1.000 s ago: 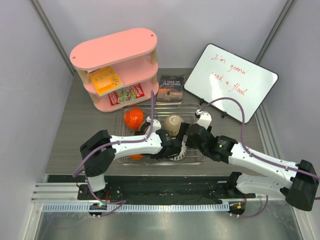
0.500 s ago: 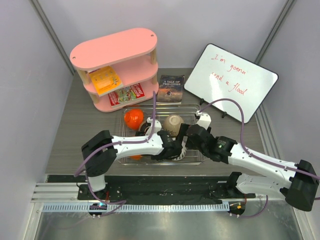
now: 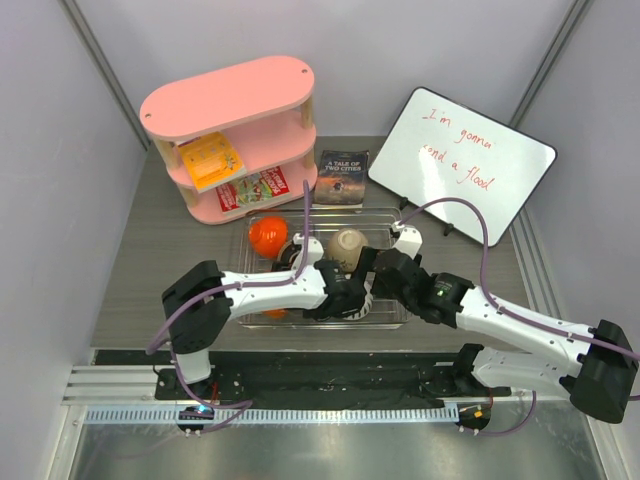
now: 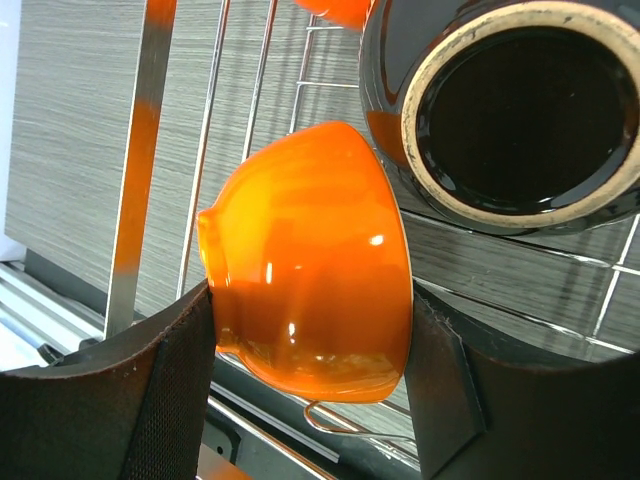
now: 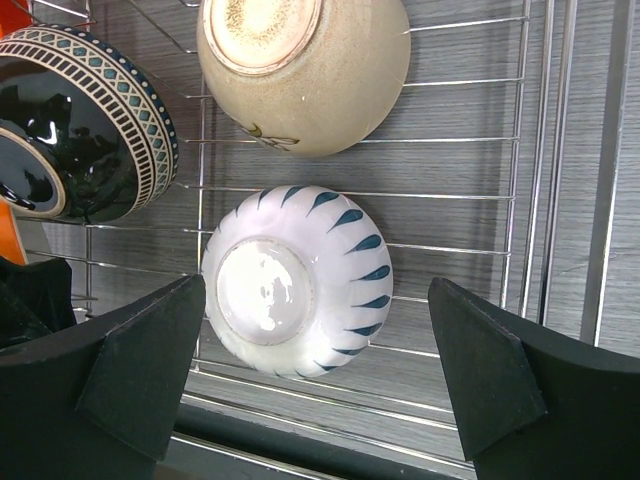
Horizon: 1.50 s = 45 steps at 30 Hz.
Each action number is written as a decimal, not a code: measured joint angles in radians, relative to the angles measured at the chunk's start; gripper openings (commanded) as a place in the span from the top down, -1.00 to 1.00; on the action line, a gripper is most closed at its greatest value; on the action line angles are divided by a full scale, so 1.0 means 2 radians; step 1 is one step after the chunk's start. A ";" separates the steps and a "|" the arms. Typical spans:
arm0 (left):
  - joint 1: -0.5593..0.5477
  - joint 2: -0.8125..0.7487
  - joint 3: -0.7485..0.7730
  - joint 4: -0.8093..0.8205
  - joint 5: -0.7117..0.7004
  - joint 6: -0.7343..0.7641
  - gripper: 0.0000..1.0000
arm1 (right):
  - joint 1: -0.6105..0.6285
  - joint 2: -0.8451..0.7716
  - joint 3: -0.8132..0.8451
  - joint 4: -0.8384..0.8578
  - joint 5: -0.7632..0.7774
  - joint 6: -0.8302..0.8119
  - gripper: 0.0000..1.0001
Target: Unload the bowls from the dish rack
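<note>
In the left wrist view a glossy orange bowl point(image 4: 310, 260) lies on its side on the dish rack point(image 4: 205, 130). My left gripper point(image 4: 312, 330) is shut on it, with a pad against each side. Just beyond it is the dark bowl point(image 4: 515, 105). My right gripper point(image 5: 315, 300) stands open around the upturned white bowl point(image 5: 297, 280) without touching it. The beige bowl point(image 5: 305, 65) and the dark patterned bowl point(image 5: 85, 125) lie past it. From above, a second orange bowl point(image 3: 267, 236) sits at the rack's point(image 3: 395, 215) back left. Both arms hide the rack's front.
A pink oval shelf unit point(image 3: 230, 110) stands at the back left. A whiteboard point(image 3: 460, 160) leans at the back right. Between them, just behind the rack, lies a book point(image 3: 342, 178). Bare grey table point(image 3: 160, 250) lies to the left of the rack.
The left arm has edged slightly to the right over the rack's front. The right arm and the bowls seen from above have hardly moved.
</note>
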 measured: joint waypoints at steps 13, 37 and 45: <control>-0.003 -0.051 0.011 0.024 -0.002 0.005 1.00 | -0.002 -0.001 0.000 0.019 -0.019 0.002 -0.99; 0.002 -0.190 -0.015 0.032 0.004 0.005 1.00 | -0.009 -0.001 -0.010 0.026 -0.028 0.007 -0.99; 0.033 -0.271 -0.017 0.033 0.000 -0.005 1.00 | -0.009 -0.004 -0.012 0.026 -0.029 0.007 -0.99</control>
